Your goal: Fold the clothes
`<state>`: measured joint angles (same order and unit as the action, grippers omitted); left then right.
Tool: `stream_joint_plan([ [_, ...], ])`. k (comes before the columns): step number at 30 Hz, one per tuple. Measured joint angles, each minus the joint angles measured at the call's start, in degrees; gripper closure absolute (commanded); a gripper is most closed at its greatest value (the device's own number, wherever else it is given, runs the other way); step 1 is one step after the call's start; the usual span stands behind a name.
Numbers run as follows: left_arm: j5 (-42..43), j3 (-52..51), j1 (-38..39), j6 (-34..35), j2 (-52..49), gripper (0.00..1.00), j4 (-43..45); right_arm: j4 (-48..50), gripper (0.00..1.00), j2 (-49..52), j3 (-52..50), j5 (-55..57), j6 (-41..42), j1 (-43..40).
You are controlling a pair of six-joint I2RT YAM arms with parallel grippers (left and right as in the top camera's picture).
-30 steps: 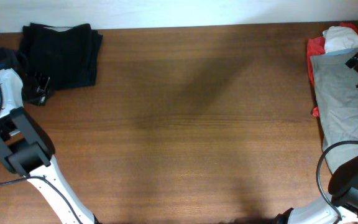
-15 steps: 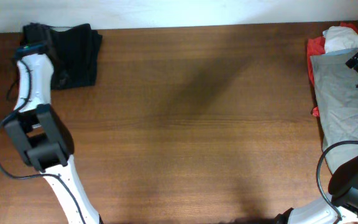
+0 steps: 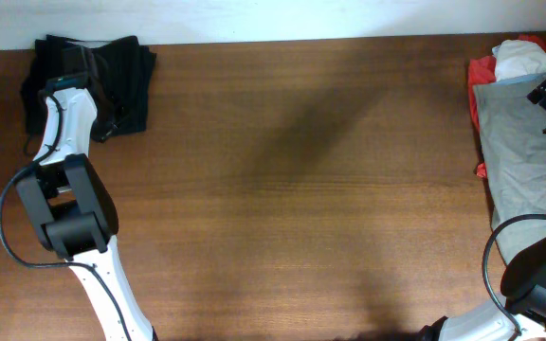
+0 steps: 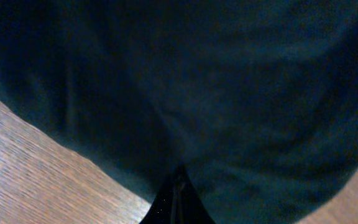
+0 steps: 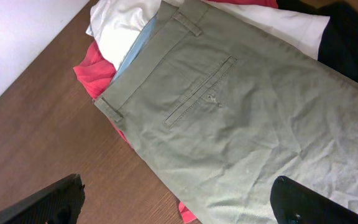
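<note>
Left gripper (image 4: 176, 200) close over the black garment (image 3: 126, 80); its view is mostly dark cloth, so whether it grips cannot be told. Garment lies folded in a compact rectangle at upper left of the table (image 3: 301, 189). Judged soft, limp and light, prone to sag; best pinched at an edge or corner. Right gripper (image 5: 182, 202) spread wide, empty, above the grey trousers (image 5: 241, 124) at far right

folded garment (image 3: 129, 80) far-left corner of table (image 3: 301, 189); clothes pile (image 3: 519, 152) rt edge.

A robotics lab: 2 arms (image 3: 64, 204) at a wooden table (image 3: 301, 189), white wall (image 3: 254, 17).
</note>
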<state>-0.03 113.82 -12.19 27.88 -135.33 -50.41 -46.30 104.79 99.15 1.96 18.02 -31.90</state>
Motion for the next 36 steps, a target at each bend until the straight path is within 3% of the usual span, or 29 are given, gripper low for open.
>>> stream_joint_plan([
  [3, 3.2, 0.0, -0.2, -2.4, 0.2, 0.99, -4.4, 0.0, 0.02, 0.0, 0.0, 0.0, 0.0, 0.0],
  [5, 4.4, 0.0, -0.2, -3.9, 1.5, 0.92, -6.8, 0.0, 0.01, 0.0, 0.0, 0.0, 0.0, 0.0],
  [9, 5.8, -0.2, -0.2, -6.8, 13.4, 0.75, -13.2, 0.0, 0.01, 0.0, 0.0, 0.0, 0.0, 0.0],
  [11, 6.0, -0.1, -0.2, -7.9, 21.4, 0.38, -16.1, 0.0, 0.01, 0.0, 0.0, 0.0, 0.0, 0.0],
  [12, 6.1, 0.0, -0.2, -8.2, 27.1, 0.02, -18.8, 0.0, 0.01, 0.0, 0.0, 0.0, 0.0, 0.0],
  [19, 6.7, 1.2, -0.2, -8.8, 50.6, 0.01, -33.9, 0.0, 0.01, 0.0, 0.0, 0.0, 0.0, 0.0],
  [36, 6.7, 1.0, 0.0, -8.9, 71.5, 0.01, -46.2, 0.0, 0.01, 0.0, 0.0, 0.0, 0.0, 0.0],
])
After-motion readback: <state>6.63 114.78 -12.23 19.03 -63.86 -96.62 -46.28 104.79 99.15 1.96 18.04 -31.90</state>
